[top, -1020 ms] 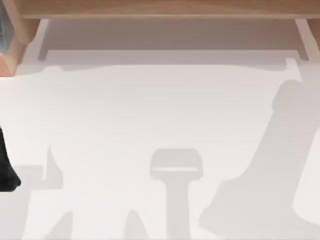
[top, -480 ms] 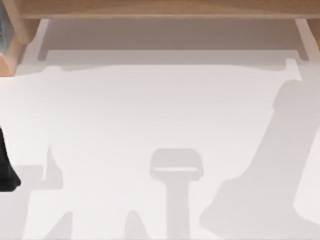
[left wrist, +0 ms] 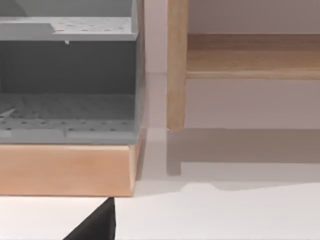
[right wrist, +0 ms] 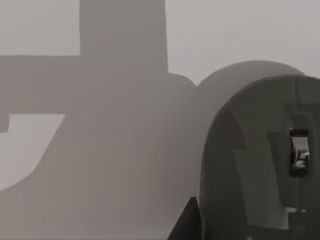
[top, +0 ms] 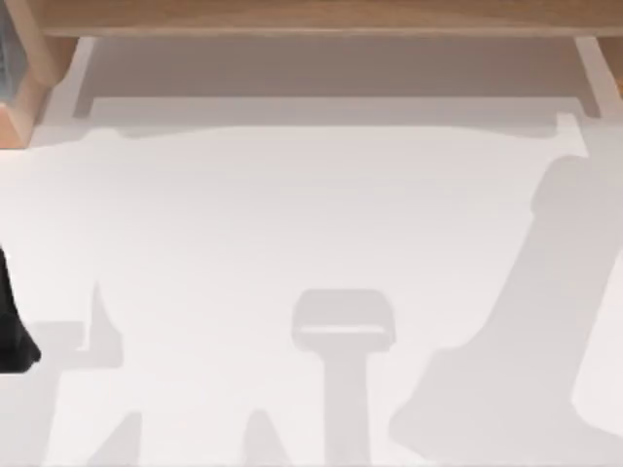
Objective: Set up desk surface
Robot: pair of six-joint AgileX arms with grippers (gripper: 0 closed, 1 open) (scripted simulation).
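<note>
One dark sliver of your left arm (top: 12, 331) sits at the desk surface's (top: 292, 224) left edge; wooden shelf (top: 311, 17) along the far edge; right pincer holding a computer mouse; left pincer's state: cannot tell.

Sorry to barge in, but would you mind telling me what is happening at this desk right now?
A computer mouse is being held in the right gripper at this moment. The white desk surface lies bare apart from shadows, with a light wooden shelf along its far edge. A dark part of the left arm sits at the table's left edge. The left wrist view looks toward a grey perforated rack standing on a wooden base beside the shelf's leg. The right wrist view looks at shadowed tabletop and the rounded grey mouse.
</note>
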